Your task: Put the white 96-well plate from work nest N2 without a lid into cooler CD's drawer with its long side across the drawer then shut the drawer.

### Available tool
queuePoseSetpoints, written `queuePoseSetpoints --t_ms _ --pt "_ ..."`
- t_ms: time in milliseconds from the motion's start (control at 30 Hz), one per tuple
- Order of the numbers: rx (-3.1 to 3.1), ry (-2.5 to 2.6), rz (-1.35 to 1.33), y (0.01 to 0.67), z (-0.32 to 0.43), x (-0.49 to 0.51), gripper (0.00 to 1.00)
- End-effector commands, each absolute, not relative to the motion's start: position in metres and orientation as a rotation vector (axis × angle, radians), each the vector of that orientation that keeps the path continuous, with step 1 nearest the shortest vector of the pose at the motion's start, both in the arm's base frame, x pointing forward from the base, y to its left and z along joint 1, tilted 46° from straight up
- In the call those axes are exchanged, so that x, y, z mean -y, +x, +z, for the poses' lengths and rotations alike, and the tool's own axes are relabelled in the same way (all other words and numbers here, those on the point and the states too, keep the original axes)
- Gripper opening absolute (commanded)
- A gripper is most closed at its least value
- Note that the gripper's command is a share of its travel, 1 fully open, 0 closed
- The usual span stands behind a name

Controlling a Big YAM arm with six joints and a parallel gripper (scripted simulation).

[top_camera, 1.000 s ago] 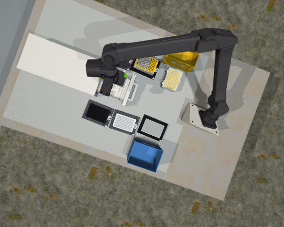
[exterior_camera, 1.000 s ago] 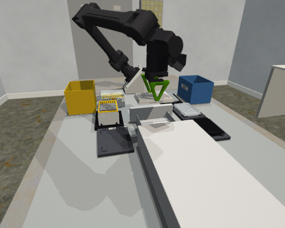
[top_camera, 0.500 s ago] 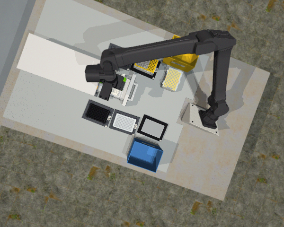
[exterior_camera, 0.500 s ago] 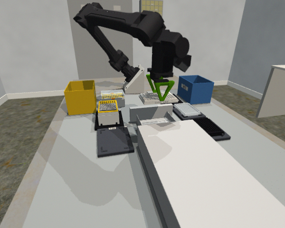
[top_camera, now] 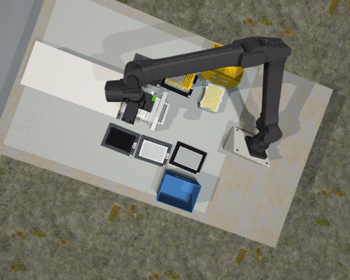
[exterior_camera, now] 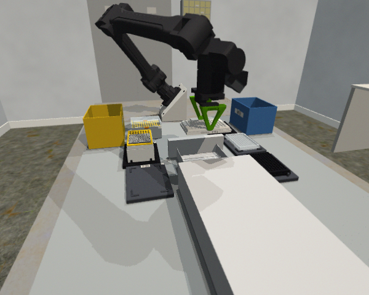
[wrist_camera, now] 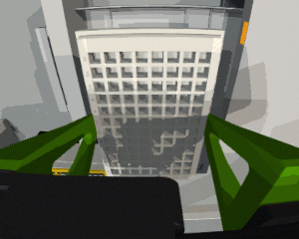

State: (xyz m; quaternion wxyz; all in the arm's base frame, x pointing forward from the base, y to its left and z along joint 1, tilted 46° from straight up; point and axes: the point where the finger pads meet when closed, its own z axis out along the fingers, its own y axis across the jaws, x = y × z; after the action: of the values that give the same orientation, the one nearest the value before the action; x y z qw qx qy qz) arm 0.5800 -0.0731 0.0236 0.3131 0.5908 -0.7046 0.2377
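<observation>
You are looking at the gripper (exterior_camera: 209, 118) grasping the white 96-well plate (wrist_camera: 152, 110) above the open drawer (exterior_camera: 201, 152) of the cooler (exterior_camera: 273, 219).

Its green fingers are pressing on the two long sides of the plate, which is hanging flat, wells up, clear of the drawer floor, near the middle of the counter. The drawer is standing pulled out toward the arm's base (top_camera: 233, 147), and an amber lamp (wrist_camera: 244, 32) is showing on the housing beside it. Toward the counter's blue-bin edge, a clear plate (top_camera: 153, 150) and a black plate (top_camera: 120, 139) are sitting in their nests beside an empty black-framed nest (top_camera: 188, 157). The yellow bin (exterior_camera: 104, 125) and tip box (exterior_camera: 140, 145) are sitting toward the opposite edge.
</observation>
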Motion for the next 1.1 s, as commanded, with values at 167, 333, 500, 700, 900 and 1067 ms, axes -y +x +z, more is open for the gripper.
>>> queuePoseSetpoints --t_ms 167,333,500,700,900,1067 --pt "1.853 1.573 0.635 0.583 0.011 0.059 0.00" --pt "1.855 1.569 0.632 0.583 0.011 0.061 0.00" --pt "1.849 1.572 0.629 0.581 0.010 0.059 0.00" --pt "1.852 1.571 0.630 0.582 0.010 0.059 0.00" --pt "1.853 1.561 0.617 0.579 0.007 0.073 0.00" --pt "1.860 1.557 0.620 0.582 0.007 0.080 0.00"
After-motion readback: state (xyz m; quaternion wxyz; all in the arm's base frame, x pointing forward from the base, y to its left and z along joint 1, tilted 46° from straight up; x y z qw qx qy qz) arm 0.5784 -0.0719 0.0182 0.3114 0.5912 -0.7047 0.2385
